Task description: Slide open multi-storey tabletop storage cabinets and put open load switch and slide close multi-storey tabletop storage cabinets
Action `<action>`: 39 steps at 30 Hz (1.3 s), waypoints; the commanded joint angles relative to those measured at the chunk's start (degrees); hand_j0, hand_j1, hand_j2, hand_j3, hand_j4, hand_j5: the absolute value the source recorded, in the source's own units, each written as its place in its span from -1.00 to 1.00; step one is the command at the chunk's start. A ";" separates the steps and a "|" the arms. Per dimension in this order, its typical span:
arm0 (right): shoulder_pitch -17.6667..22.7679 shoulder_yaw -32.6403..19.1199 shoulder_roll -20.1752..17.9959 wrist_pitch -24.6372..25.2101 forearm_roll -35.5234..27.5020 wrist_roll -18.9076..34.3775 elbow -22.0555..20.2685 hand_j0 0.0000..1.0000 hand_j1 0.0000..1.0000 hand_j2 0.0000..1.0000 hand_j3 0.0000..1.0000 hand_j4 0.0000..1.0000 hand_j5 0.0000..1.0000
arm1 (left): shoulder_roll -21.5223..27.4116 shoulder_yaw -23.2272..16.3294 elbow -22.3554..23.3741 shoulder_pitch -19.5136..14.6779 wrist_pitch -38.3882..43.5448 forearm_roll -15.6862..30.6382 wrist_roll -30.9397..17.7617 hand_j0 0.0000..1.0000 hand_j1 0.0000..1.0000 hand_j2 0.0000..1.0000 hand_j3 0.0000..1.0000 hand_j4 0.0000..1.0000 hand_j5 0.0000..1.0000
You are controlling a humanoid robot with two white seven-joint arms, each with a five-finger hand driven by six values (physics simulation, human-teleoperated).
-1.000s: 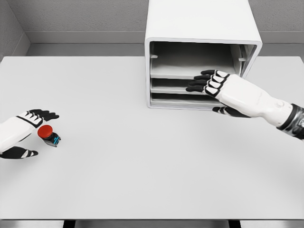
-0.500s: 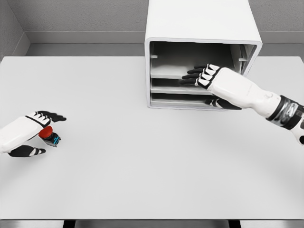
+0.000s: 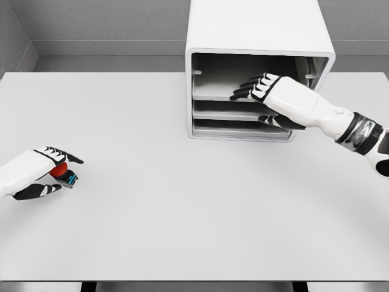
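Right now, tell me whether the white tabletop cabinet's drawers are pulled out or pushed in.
Pushed in: the white tabletop cabinet shows its three trays flush behind its front frame, none projecting; the right hand reaches the top tray.

The desk (image 3: 182,231) looks smooth and matt white. The cabinet (image 3: 255,27) has a satiny, plastic-like white shell. The switch (image 3: 61,172) has a glossy red cap. Both hands look like hard glossy plastic.

Table (image 3: 182,201): bare between hands | cabinet (image 3: 258,36): top bay open, mouth partly blocked by right hand (image 3: 267,91) | lower trays: shallow gaps
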 commanded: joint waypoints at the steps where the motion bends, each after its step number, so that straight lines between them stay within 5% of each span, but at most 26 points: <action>1: -0.09 0.94 1.22 0.05 -0.30 -0.03 1.56 0.64 0.64 0.64 0.64 0.64 0.64 | 0.04 0.07 0.25 0.00 0.16 0.32 0.02 0.34 0.34 0.34 0.34 0.34 0.34; 17: -4.75 3.31 4.91 0.05 0.57 -0.03 9.38 0.64 0.64 0.64 0.64 0.64 0.64 | 0.13 0.16 0.96 -0.70 0.16 0.05 0.02 0.18 0.18 0.18 0.18 0.18 0.18; 39: -3.69 5.24 2.98 0.05 1.10 -0.03 6.74 0.67 0.67 0.67 0.67 0.67 0.67 | 0.04 0.60 0.78 -0.88 0.16 0.41 0.02 -0.28 -0.28 -0.28 -0.28 -0.28 -0.28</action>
